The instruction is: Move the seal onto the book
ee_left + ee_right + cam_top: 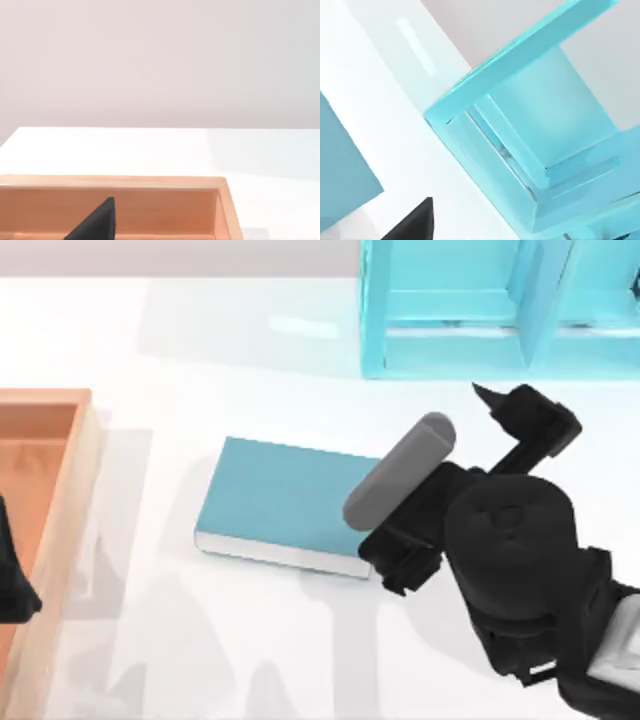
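The teal-blue book (285,500) lies flat at the middle of the table, its white page edge toward the front. Its corner also shows in the right wrist view as the book (342,170). The seal is hidden from every view. My right arm reaches over the book's right end, and a grey cylinder on it covers that corner. My right gripper (515,408) is past the book, to the right of it and toward the shelf, open with nothing seen between its fingers (415,222). My left gripper (12,585) is parked at the far left over the wooden tray.
A light cyan shelf unit (480,310) stands at the back right, close to the right gripper, and appears again as the shelf unit (535,125). A wooden tray (70,470) lies along the left edge. White table lies in front of the book.
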You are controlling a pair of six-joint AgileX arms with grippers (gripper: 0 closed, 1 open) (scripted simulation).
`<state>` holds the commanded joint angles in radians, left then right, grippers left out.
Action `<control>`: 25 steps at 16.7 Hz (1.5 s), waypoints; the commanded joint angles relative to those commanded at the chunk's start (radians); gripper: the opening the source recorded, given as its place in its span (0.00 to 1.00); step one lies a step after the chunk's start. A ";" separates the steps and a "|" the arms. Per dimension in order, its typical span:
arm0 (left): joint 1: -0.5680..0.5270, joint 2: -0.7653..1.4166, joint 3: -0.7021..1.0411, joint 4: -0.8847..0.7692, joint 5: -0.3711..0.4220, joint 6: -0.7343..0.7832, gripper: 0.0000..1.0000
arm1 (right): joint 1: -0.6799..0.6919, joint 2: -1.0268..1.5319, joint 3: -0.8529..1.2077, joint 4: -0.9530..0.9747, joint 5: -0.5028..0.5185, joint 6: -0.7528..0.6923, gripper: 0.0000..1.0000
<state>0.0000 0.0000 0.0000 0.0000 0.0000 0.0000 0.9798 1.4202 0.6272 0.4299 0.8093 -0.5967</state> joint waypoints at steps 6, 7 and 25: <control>0.000 0.000 0.000 0.000 0.000 0.000 1.00 | -0.471 -0.711 -0.254 -0.206 -0.341 0.384 1.00; 0.000 0.000 0.000 0.000 0.000 0.000 1.00 | -0.548 -0.829 -0.302 -0.240 -0.402 0.431 1.00; 0.005 0.030 0.025 -0.023 -0.001 0.004 1.00 | -0.980 -1.420 -0.627 -0.430 -0.809 0.597 1.00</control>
<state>0.0054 0.0300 0.0249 -0.0233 -0.0010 0.0043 0.0000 0.0000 0.0000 0.0000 0.0000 0.0000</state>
